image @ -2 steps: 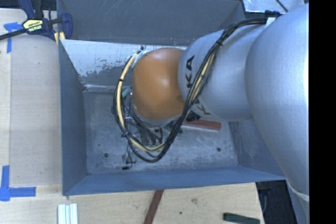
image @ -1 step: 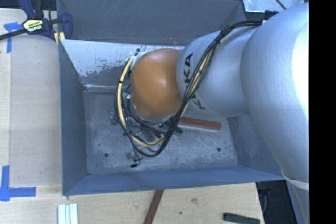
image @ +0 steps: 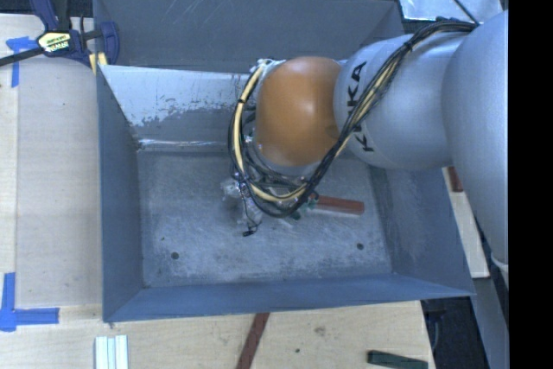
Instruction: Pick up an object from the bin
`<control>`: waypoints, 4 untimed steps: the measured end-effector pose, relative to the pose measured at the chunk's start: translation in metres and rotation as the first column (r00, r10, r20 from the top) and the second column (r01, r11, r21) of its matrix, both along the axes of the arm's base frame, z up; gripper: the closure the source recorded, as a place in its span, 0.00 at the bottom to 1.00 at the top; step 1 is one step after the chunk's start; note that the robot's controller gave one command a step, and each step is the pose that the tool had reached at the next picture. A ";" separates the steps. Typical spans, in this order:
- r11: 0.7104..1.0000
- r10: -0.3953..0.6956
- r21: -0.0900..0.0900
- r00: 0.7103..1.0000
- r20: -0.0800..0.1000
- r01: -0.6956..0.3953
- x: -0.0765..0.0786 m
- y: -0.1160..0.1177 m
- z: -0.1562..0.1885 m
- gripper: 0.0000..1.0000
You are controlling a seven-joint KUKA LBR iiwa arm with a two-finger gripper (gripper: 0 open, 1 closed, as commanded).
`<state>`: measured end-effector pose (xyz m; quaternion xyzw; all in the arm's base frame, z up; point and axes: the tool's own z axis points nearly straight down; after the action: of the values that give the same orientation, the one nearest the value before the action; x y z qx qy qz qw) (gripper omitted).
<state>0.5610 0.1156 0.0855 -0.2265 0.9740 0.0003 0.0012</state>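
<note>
My gripper (image: 246, 207) is low over the middle of the bin floor, mostly hidden beneath the arm's wrist. A reddish-brown, elongated thing (image: 342, 206) lies flat on the floor just right of the gripper, and its left end runs under the wrist. At the gripper's left side sits a small pale grey shape (image: 233, 188). I cannot make out whether that shape is a loose thing or part of the gripper.
The arm reaches in from the right and covers the bin's right rear part. An orange dome and looped cables sit on its wrist. Bare floor lies left of and in front of the gripper.
</note>
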 end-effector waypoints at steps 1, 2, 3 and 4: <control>1.000 -0.001 0.000 1.000 -0.001 0.001 0.000 0.000 0.000 0.00; 1.000 -0.001 0.000 1.000 -0.001 0.001 0.000 0.000 0.000 0.00; 0.996 0.093 0.003 0.996 -0.003 -0.093 0.013 -0.024 0.011 0.00; 0.980 0.200 -0.002 0.980 0.004 -0.200 0.005 -0.067 0.000 0.00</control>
<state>0.5659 0.0486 0.0859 -0.3234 0.9463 -0.0009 0.0030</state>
